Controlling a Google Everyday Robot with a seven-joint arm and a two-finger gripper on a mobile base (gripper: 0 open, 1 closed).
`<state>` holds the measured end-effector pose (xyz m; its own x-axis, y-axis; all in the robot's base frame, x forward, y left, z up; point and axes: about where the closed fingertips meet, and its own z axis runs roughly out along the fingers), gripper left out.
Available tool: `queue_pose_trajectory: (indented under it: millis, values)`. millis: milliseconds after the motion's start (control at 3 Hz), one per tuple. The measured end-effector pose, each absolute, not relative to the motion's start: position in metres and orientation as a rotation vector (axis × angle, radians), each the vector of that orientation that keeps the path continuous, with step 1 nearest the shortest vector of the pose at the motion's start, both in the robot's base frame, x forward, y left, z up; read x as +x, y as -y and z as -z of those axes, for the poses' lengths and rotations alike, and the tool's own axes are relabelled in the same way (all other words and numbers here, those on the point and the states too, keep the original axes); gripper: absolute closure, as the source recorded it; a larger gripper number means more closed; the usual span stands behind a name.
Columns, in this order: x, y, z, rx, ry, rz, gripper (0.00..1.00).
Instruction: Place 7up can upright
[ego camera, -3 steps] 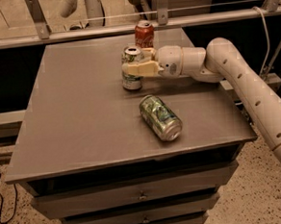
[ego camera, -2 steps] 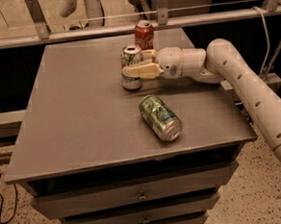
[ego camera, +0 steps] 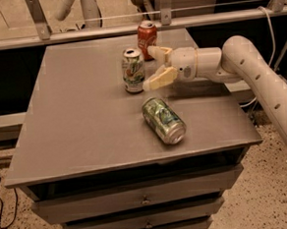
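The 7up can (ego camera: 133, 70), pale silver-white with green markings, stands upright on the grey table (ego camera: 80, 121) near its back middle. My gripper (ego camera: 153, 67) is just to the right of the can, open, with one finger (ego camera: 160, 52) behind and one finger (ego camera: 160, 79) in front. The fingers are apart from the can and hold nothing. The white arm (ego camera: 259, 79) reaches in from the right.
A darker green patterned can (ego camera: 163, 120) lies on its side in front of the gripper. A red cola can (ego camera: 146, 34) stands upright behind it near the table's back edge. A metal rail (ego camera: 127, 28) runs behind the table. Drawers (ego camera: 144, 200) sit below.
My gripper was closed around the upright 7up can; now it has opened and drawn back a little to the right, leaving the can standing.
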<state>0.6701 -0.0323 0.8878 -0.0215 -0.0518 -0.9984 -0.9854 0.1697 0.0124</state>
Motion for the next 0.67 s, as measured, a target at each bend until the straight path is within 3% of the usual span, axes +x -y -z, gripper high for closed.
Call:
queue_pose_trajectory:
  millis: [667]
  values:
    - [0.660,0.108,-0.907,-1.130,-1.450,-0.844,0.00]
